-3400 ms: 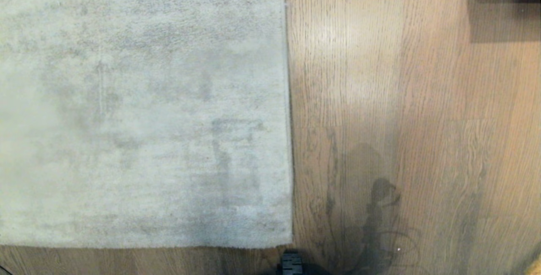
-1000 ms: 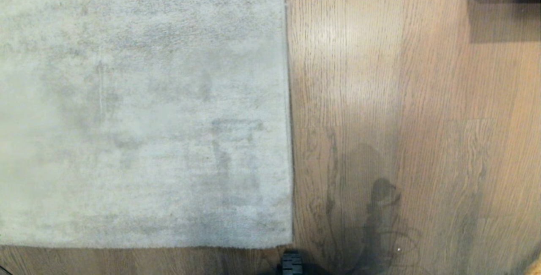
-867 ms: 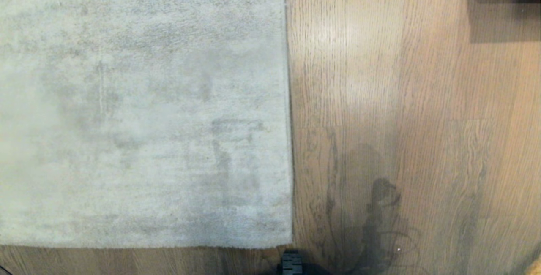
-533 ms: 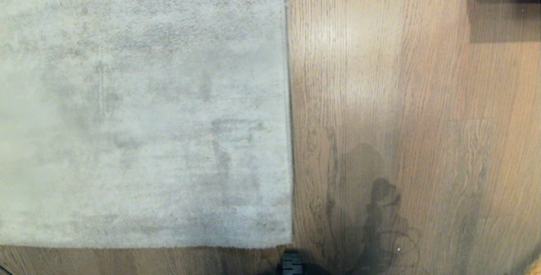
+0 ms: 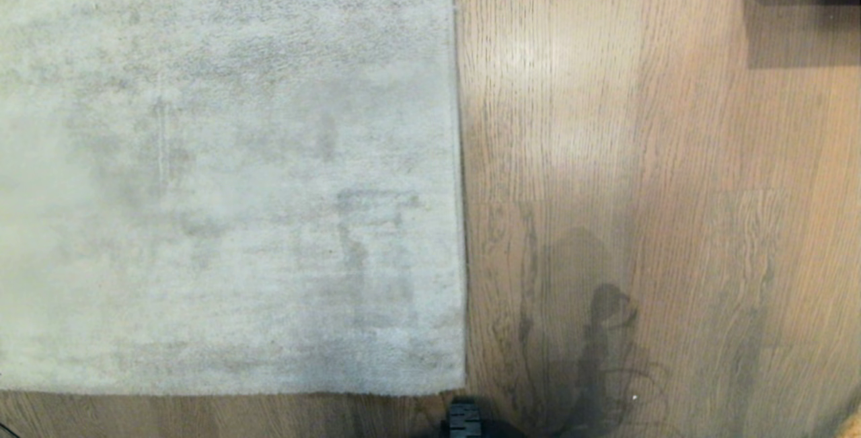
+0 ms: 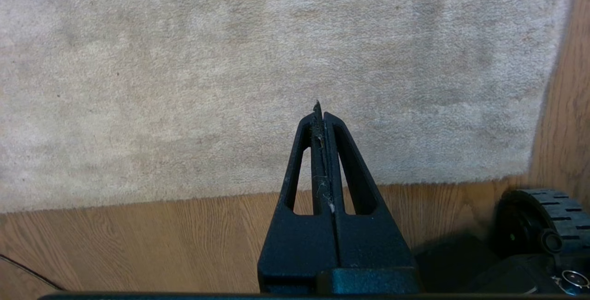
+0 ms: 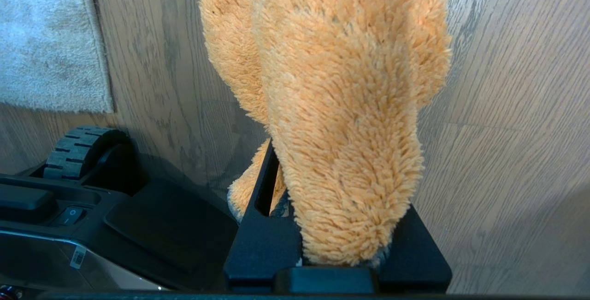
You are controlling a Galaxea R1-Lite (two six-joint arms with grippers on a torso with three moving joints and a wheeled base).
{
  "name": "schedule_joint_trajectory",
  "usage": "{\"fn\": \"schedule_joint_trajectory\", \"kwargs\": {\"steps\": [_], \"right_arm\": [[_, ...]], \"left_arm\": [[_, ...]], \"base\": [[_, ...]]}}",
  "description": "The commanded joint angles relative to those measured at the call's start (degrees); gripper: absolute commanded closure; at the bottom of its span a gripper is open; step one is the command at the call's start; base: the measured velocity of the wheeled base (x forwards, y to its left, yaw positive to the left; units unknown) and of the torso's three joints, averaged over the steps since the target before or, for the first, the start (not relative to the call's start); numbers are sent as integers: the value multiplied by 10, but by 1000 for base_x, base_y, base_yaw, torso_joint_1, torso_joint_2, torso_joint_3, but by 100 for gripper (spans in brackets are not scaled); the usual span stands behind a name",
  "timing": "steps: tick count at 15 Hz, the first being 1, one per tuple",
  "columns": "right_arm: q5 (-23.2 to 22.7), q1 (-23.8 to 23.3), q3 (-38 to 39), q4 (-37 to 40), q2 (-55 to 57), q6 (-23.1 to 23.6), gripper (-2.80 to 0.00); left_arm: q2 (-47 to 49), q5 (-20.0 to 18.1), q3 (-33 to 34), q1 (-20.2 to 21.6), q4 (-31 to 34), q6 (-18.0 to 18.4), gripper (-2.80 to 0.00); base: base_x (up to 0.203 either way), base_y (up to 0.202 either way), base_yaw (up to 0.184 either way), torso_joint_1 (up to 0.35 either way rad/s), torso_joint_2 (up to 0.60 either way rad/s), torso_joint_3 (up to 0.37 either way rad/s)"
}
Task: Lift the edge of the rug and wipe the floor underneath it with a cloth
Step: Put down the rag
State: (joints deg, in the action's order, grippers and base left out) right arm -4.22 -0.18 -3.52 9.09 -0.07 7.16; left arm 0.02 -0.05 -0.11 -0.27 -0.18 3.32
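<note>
Right, nothing lifted yet: the rug edge (image 6: 258, 191) lies flat on the floor (image 6: 138, 240), just beyond and below the left gripper (image 6: 319, 108), whose fingers (image 6: 343, 161) are clenched together with nothing between them. The cloth (image 7: 341, 106) is clamped in the right gripper (image 7: 322, 226); its fingers (image 7: 260, 185) are mostly buried in pile, and the rag is draped forward over them, above bare planks.

How the lift is best done, as a judgement:
- The left fingers need to be released first; pressed tight, no border can be taken.
- One finger should be slid under the border from the plank side, low and nearly level, so that the backing is caught and not just the pile.
- The rug corner (image 5: 463, 384) looks the easiest place to peel, with two free sides.
- The edge should be raised only enough for the cloth to pass beneath; a large rug will be heavy and may slip from a shallow pinch.
- The cloth should be kept clear until the edge is held up.

Materials: the rug is short-pile, pale grey-beige, mottled, with a straight thin border and a slightly fuzzy fringe line. The floor is wood-grain plank, light sheen, hard and smooth. The cloth is thick, shaggy, mustard-orange, soft and compressible.
</note>
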Motion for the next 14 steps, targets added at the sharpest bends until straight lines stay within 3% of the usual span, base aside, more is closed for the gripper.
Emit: {"fn": "schedule_joint_trajectory", "kwargs": {"steps": [1, 14], "right_arm": [[0, 0, 0, 0, 1, 1, 0], [0, 0, 0, 1, 1, 1, 0]], "left_arm": [[0, 0, 0, 0, -1, -1, 0], [0, 1, 0, 0, -1, -1, 0]], "base": [[0, 0, 0, 0, 0, 0], [0, 0, 0, 0, 0, 0]]}}
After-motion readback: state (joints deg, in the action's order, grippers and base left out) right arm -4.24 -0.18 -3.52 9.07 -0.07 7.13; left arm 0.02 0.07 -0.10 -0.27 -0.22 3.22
